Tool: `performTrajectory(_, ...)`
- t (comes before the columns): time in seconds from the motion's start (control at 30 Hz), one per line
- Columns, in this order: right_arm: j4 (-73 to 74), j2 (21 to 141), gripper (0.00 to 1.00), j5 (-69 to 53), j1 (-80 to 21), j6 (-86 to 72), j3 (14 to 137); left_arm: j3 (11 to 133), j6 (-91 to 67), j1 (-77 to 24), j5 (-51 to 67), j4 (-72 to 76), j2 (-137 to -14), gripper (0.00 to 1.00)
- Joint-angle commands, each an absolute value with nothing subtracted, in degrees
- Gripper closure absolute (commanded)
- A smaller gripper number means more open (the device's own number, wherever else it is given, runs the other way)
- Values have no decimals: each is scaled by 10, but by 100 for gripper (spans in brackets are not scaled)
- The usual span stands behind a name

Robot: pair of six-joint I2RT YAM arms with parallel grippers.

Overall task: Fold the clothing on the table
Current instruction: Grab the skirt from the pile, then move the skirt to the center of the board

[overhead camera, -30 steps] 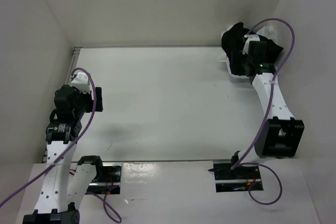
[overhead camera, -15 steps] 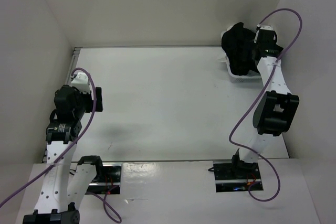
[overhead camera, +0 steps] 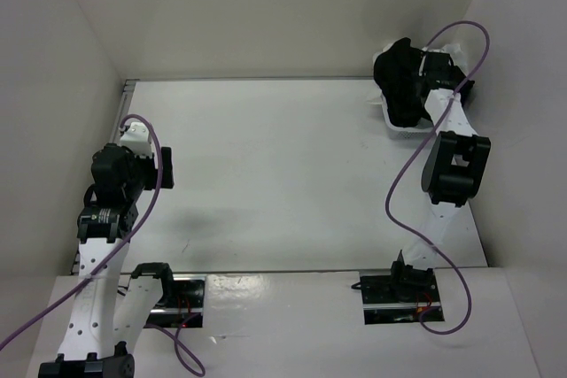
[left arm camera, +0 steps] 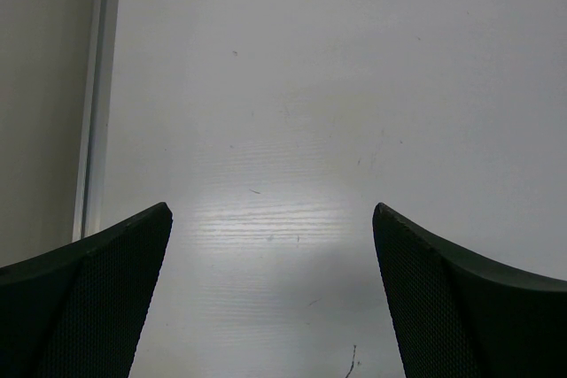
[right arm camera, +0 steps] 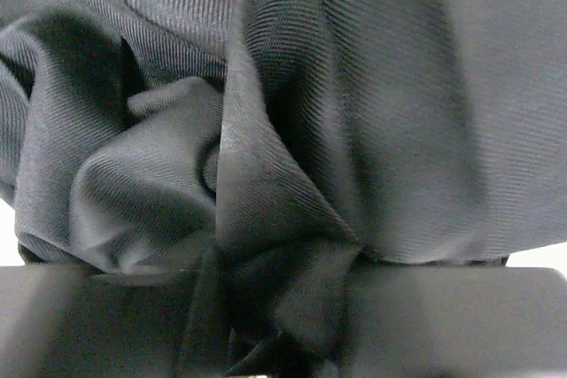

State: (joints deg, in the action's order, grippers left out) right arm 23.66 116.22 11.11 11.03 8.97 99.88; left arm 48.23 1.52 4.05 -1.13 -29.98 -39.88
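Note:
The clothing (overhead camera: 397, 77) is a black bunched heap in a small white basket (overhead camera: 406, 131) at the table's (overhead camera: 283, 174) far right corner. My right gripper (overhead camera: 418, 77) reaches into that heap, its fingers mostly hidden by fabric from above. In the right wrist view, black ribbed cloth (right arm camera: 292, 86) fills the frame and its folds gather into the gap where the gripper (right arm camera: 279, 307) stands, between two blurred fingers (right arm camera: 89, 316). My left gripper (overhead camera: 164, 167) hangs open over the bare left side of the table (left arm camera: 310, 86), nothing between its fingers (left arm camera: 469, 307).
White walls enclose the table on the left, back and right. A thin metal edge (left arm camera: 93, 86) runs along the table's left side. The right arm's purple cable (overhead camera: 461, 33) loops above the basket.
The right arm has stretched farther back into the basket, and its jaws have come together on the black fabric. The left arm has not moved.

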Motion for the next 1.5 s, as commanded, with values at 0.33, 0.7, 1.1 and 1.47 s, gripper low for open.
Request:
performTrajectory(0.33, 225, 896, 100, 75, 2, 82, 1066, 494, 20, 44, -5, -284, -383, 0)
performTrajectory(0.7, 297, 783, 100, -58, -127, 94, 1061, 494, 20, 44, 0, -284, -378, 0)
performTrajectory(1.1, 504, 803, 19, -146, -258, 332, 860, 489, 25, 44, 5, -284, -367, 0)
performTrajectory(1.47, 498, 781, 2, -144, -348, 352, 842, 489, 25, 44, -13, -279, -357, 0)
